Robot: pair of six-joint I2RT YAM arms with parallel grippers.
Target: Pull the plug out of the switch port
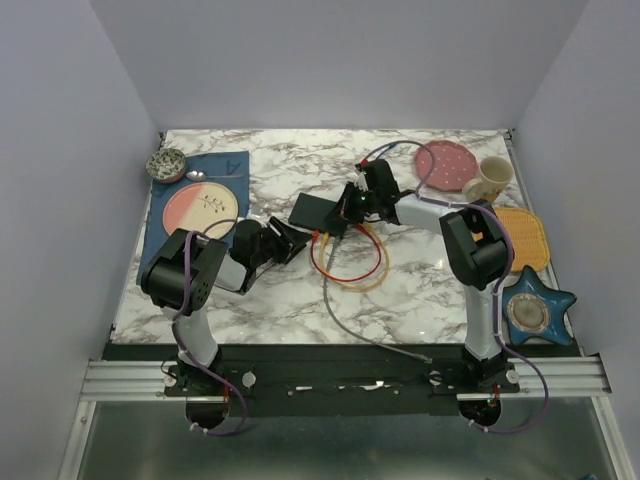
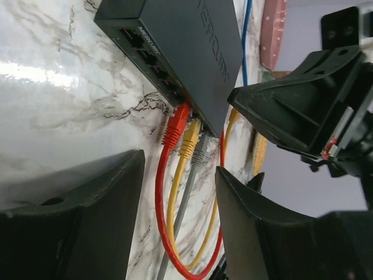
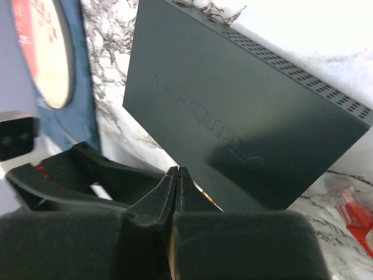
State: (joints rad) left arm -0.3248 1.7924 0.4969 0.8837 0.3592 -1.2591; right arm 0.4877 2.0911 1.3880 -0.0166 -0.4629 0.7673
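Nearest, the L tool [image 2: 180, 166] sits partly open low over the counter [image 2: 52, 76], gripping nothing, its gap facing the red plug [image 2: 175, 125], yellow plug [image 2: 190, 137] and grey plug [image 2: 201, 149]. All 3 are seated side by side in the switch [image 2: 186, 41], which lies flat mid-counter. Beyond, the R tool [image 3: 176, 172] hangs by the switch's top w/ fingers pressed together; can't tell if anything's pinched.
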